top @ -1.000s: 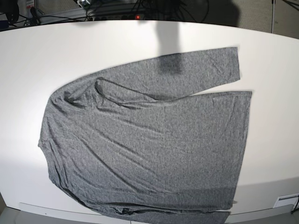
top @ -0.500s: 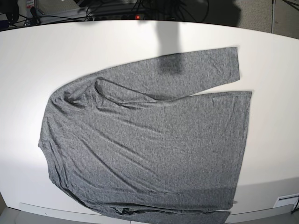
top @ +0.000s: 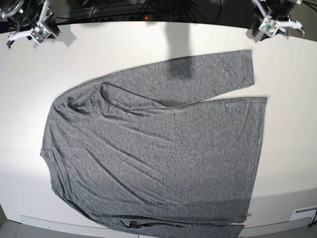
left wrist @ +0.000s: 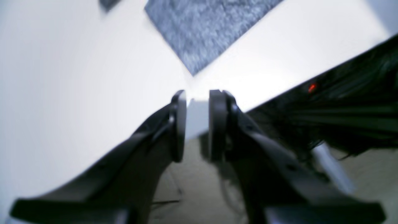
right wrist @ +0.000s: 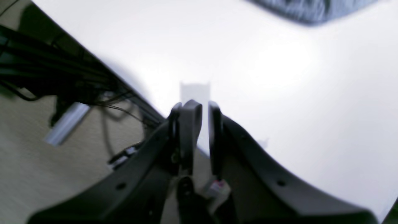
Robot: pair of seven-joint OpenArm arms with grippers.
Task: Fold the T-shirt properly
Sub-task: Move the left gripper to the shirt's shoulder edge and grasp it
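Observation:
The heather-grey T-shirt (top: 158,148) lies spread flat on the white table (top: 124,49), its collar end to the left and one long sleeve (top: 213,74) stretched toward the upper right. My left gripper (top: 270,25) hovers at the table's far right corner, just past the sleeve cuff. In the left wrist view, the left gripper (left wrist: 197,124) has a clear gap with nothing in it, and the T-shirt's (left wrist: 205,28) corner lies ahead. My right gripper (top: 37,29) hangs at the far left corner, away from the cloth. In the right wrist view, the right gripper (right wrist: 205,124) stands narrowly apart and empty, with the T-shirt (right wrist: 311,9) at the top edge.
Dark cables and a red indicator light (top: 145,18) run behind the table's far edge. The shirt's other sleeve lies along the near edge (top: 148,230). Bare white tabletop surrounds the shirt at left, right and back.
Both grippers have come into the base view at the far corners; earlier no arm showed there. The shirt has not moved.

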